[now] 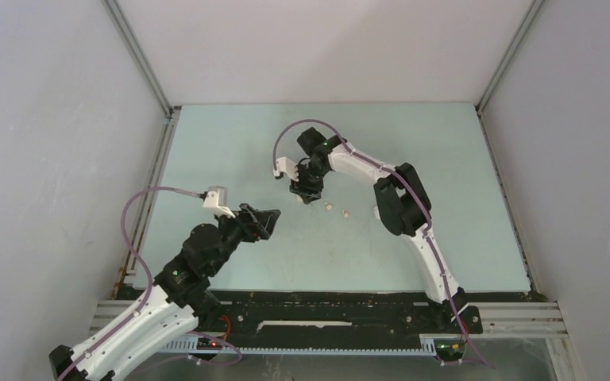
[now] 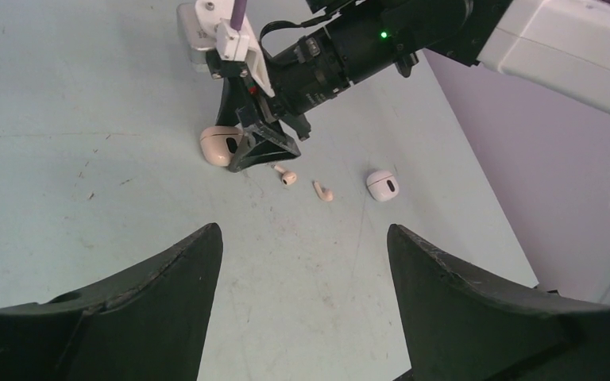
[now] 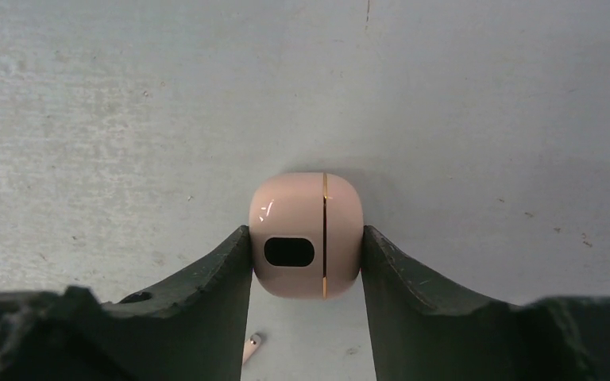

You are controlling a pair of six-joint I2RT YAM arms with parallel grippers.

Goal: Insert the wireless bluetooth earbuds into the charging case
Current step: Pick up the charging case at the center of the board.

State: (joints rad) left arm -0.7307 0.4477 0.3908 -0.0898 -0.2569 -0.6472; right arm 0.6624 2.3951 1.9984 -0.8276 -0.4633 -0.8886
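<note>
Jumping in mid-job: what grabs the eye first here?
The right gripper is clamped on a glossy pink rounded charging case, lid shut, resting on the table. Two tiny tan plastic earbuds lie loose just beside it, a small white rounded case beyond them.

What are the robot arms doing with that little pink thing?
The right gripper is pinching a closed tan-pink charging case on the table. Two tan earbuds lie loose beside it, not yet in any case, and a white case sits a bit further along. The left gripper hangs open nearby, holding nothing.
</note>
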